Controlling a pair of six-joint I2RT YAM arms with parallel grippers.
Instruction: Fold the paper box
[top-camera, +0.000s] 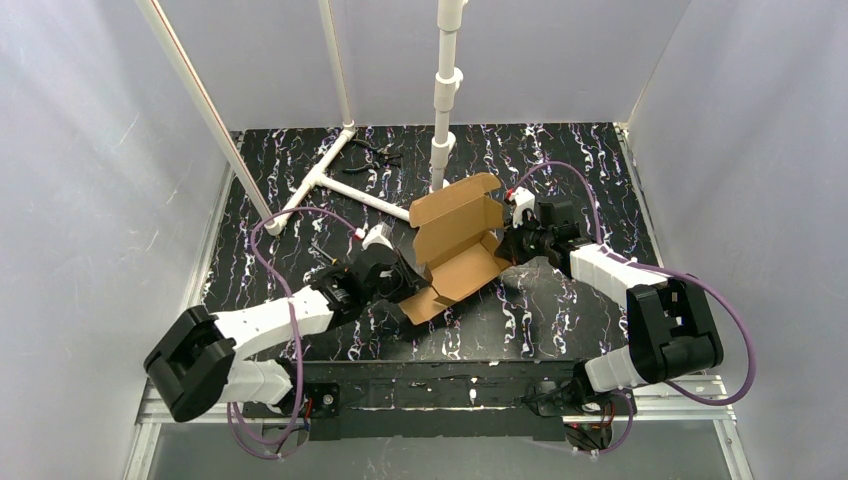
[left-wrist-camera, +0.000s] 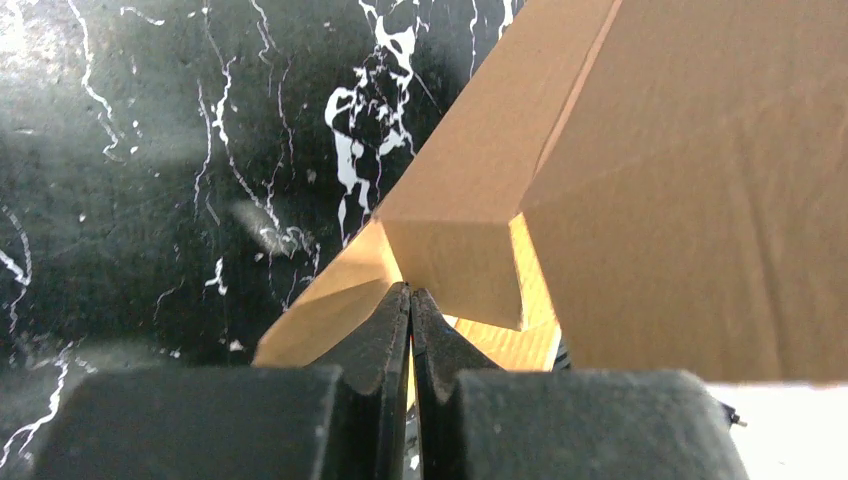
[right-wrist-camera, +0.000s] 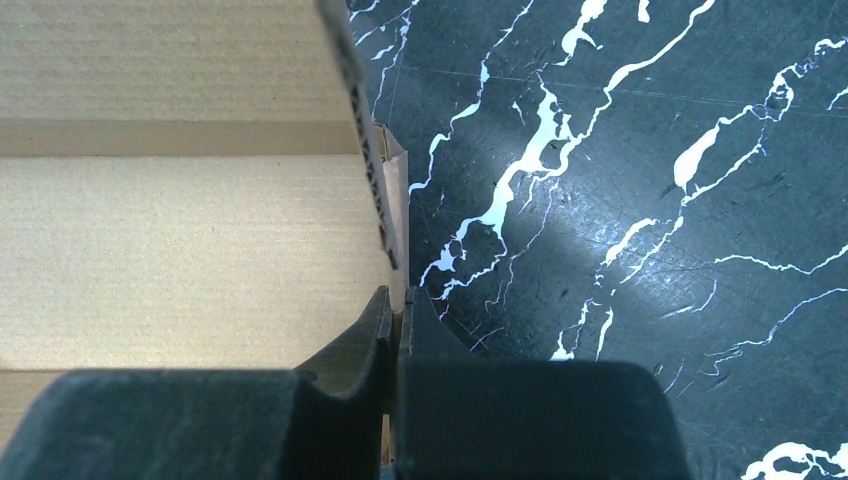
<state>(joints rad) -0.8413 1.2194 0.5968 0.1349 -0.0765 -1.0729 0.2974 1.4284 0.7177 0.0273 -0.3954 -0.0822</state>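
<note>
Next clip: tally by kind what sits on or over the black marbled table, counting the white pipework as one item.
Paper box: 1
Grippers: 2, the left gripper and the right gripper, each shut on the paper box
White pipe frame: 1
Small hand tools: at least 2
Total: at least 6

Paper box (top-camera: 455, 245) mid-table (top-camera: 560, 170), between two grippers.
Left gripper (left-wrist-camera: 411, 295) at near-left flap, right gripper (right-wrist-camera: 398, 300) at right wall; behind, pipe frame (top-camera: 330, 180) left, upright pipe (top-camera: 443, 100) beside.
</note>
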